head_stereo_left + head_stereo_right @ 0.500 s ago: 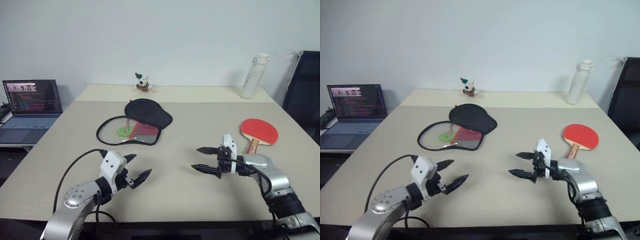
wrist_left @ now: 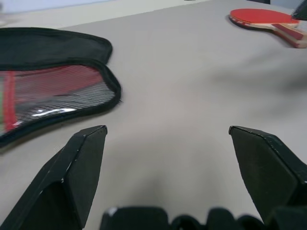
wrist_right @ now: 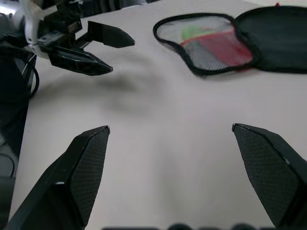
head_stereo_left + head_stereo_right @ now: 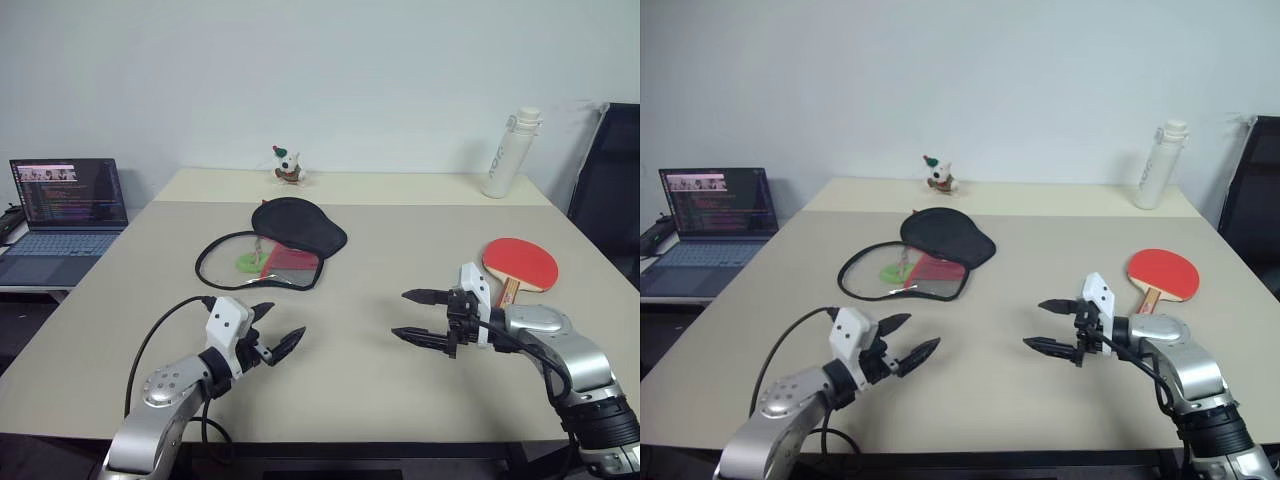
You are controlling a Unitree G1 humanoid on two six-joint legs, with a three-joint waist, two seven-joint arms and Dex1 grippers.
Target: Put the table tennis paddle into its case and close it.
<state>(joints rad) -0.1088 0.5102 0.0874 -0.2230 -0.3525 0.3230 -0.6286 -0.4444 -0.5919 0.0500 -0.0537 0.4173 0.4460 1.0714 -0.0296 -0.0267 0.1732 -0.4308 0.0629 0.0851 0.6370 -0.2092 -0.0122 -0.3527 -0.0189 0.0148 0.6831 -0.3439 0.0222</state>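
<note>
Hovering over the desk [image 4: 380,390]: left tool [image 4: 277,328] fingers spread wide, nothing held. Case [image 4: 275,242] lies unzipped ahead of it and slightly toward the right tool, mesh flap folded out, well apart. Right tool [image 4: 420,315] also fully spread, empty, pointing toward the left tool. Table tennis paddle [image 4: 519,264] sits flat just behind the right tool's wrist, red face up, untouched.

Matt black fabric case [image 4: 297,222] with mesh panel — red rubber, wooden-handled paddle [image 4: 519,265].
</note>
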